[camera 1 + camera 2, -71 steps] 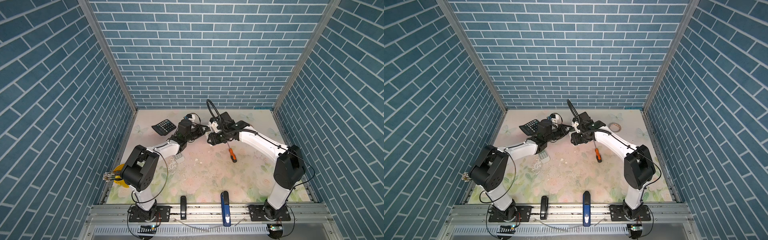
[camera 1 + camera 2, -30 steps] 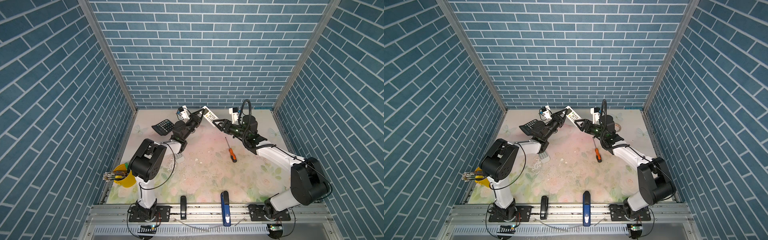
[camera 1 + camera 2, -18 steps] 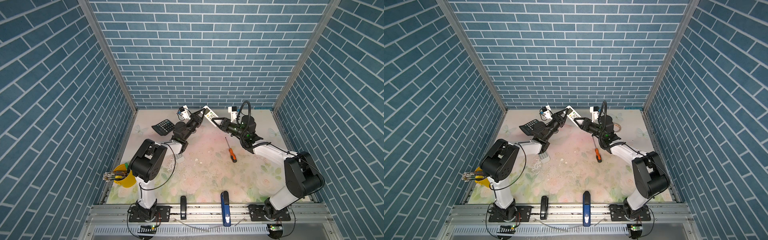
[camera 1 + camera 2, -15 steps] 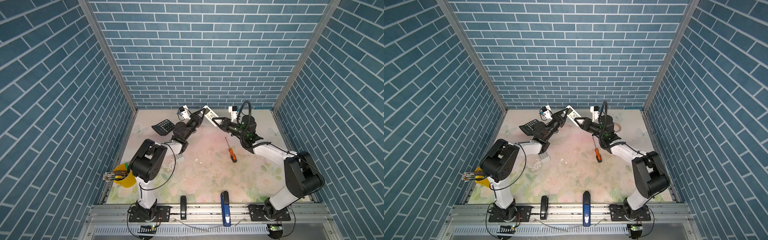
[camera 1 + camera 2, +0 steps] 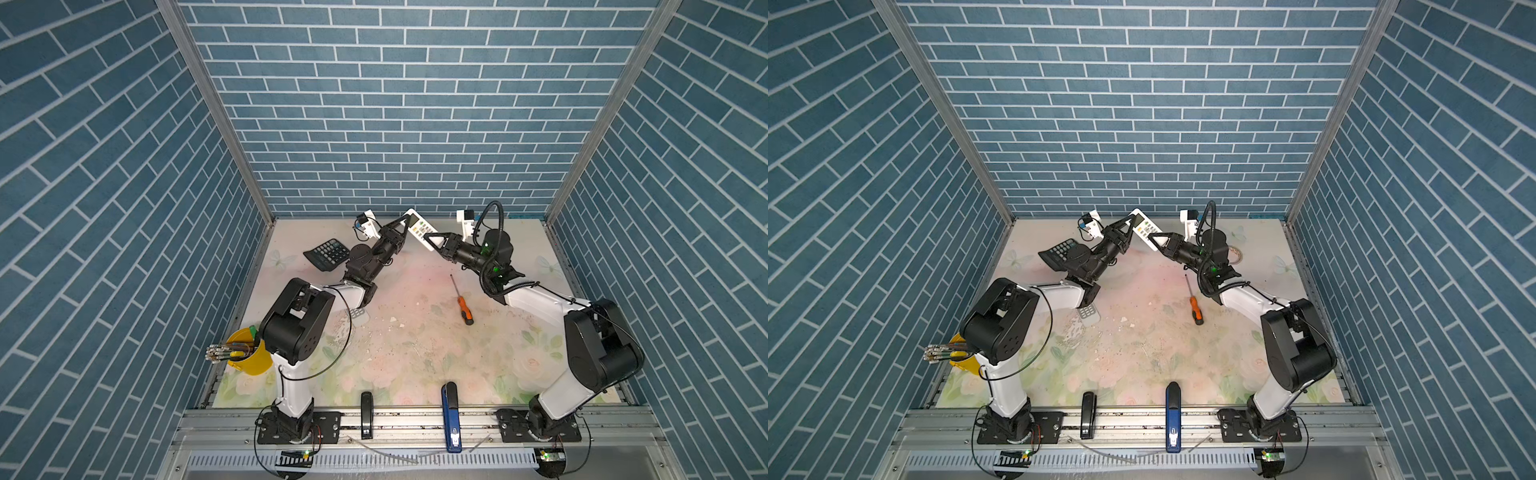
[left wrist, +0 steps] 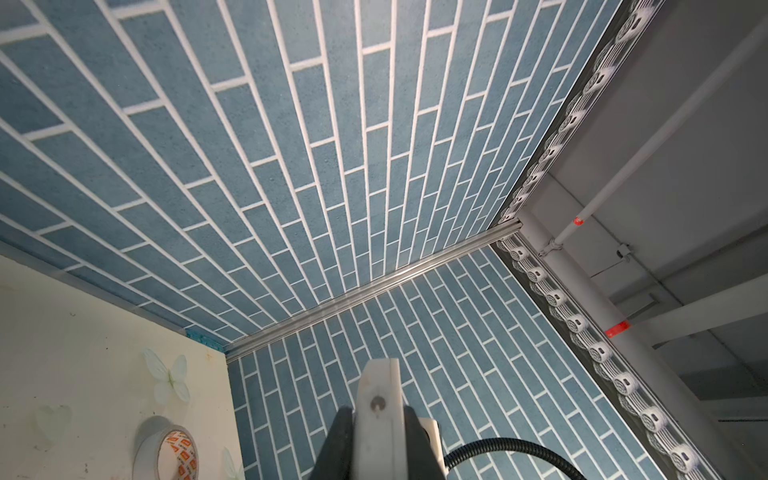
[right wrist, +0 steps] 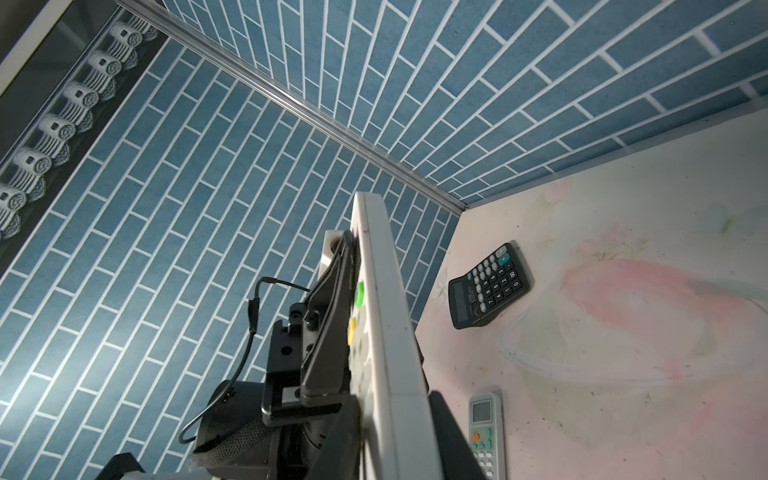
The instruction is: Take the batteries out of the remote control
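A white remote control (image 5: 419, 228) (image 5: 1144, 228) hangs in the air near the back wall, tilted, button side up. My left gripper (image 5: 405, 222) (image 5: 1128, 224) is shut on its upper end; in the left wrist view the remote's edge (image 6: 380, 399) sits squeezed between the black fingers (image 6: 340, 440). My right gripper (image 5: 430, 240) (image 5: 1154, 240) holds the lower end. In the right wrist view both its jaws press the remote (image 7: 386, 311), one on the button face, one on the back. The batteries are hidden.
On the floral mat lie a black calculator (image 5: 327, 253) (image 7: 490, 284), a second small remote (image 5: 1088, 311) (image 7: 486, 432), an orange-handled screwdriver (image 5: 462, 305) and a tape roll (image 6: 170, 453). A yellow cup (image 5: 249, 353) stands front left. Two staplers (image 5: 365, 413) (image 5: 451, 415) sit at the front rail.
Both arms rose from low over the mat, the left lifting the remote. In the last second the right gripper's jaws narrowed onto the remote's lower end. The left grip is unchanged.
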Tool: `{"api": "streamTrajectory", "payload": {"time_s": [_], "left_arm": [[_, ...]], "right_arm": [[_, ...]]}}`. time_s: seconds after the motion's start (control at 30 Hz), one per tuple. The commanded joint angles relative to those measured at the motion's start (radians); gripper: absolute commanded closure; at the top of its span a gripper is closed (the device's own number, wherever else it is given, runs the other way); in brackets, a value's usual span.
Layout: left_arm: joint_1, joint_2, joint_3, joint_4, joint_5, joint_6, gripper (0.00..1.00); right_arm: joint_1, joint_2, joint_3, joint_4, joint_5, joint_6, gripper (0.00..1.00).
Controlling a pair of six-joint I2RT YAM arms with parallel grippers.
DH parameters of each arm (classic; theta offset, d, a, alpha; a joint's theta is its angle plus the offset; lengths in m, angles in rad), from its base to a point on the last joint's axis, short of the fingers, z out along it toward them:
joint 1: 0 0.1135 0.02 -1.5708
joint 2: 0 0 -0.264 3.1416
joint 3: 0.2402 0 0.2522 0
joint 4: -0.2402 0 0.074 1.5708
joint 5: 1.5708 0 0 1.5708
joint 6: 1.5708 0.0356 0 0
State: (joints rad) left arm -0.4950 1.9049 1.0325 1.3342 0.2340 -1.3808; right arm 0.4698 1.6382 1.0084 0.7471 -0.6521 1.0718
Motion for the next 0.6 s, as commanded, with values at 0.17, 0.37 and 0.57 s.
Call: {"api": "streamTrajectory", "payload": {"time_s": [0.17,0.37,0.57], "left_arm": [[-0.017,0.022,0.017,0.053,0.027,0.008,0.91],[-0.018,0.005,0.008,0.043,0.031,0.019,0.71],[0.0,-0.033,-0.01,-0.002,0.043,0.037,0.56]], "right_arm": [[0.001,0.013,0.064,0.034,-0.017,-0.009,0.82],[0.001,-0.016,0.075,-0.089,-0.019,-0.087,1.0],[0.001,-0.076,0.1,-0.301,-0.004,-0.228,1.0]]}}
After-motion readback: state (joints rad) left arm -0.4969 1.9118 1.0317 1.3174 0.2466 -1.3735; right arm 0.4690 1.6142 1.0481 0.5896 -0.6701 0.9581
